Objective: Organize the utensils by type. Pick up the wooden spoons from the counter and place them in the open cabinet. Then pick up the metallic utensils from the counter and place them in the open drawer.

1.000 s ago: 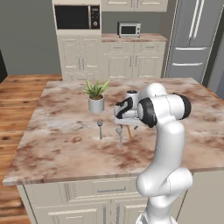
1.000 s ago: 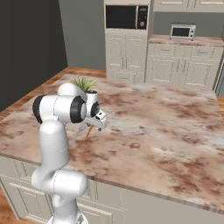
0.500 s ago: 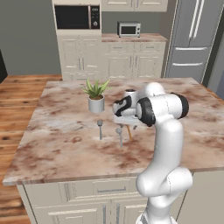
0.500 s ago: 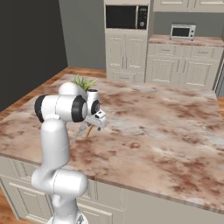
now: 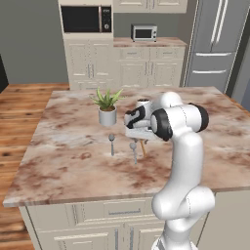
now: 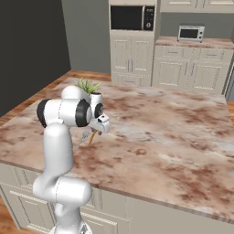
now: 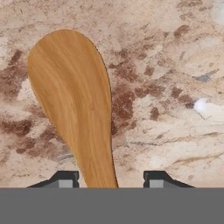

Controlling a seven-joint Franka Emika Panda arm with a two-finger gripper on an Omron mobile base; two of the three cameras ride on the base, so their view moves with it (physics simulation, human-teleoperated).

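Note:
An orange-brown wooden spoon (image 7: 74, 100) lies on the marbled counter (image 5: 73, 166), its oval bowl ahead of the hand and its handle running back between my fingertips. My gripper (image 7: 111, 178) is open just above the counter, with a finger on each side of the handle and not touching it. From the base, the gripper (image 5: 135, 133) hangs over the spoon's handle (image 5: 143, 148), seen also from the right (image 6: 93, 136). Two grey metal utensils (image 5: 112, 144) (image 5: 133, 151) lie to its left. The paler wooden spoon is hidden. The open drawer and the open cabinet are out of view.
A potted plant (image 5: 107, 106) stands on the counter just behind the utensils, close to the hand. Wall cabinets with a microwave (image 5: 85, 18), a toaster oven (image 5: 144, 32) and a steel fridge (image 5: 215, 44) stand beyond the island. Its right half (image 6: 173, 137) is bare stone.
The hand has barely shifted, perhaps a touch lower over the wooden spoon. The utensils and the plant lie where they were.

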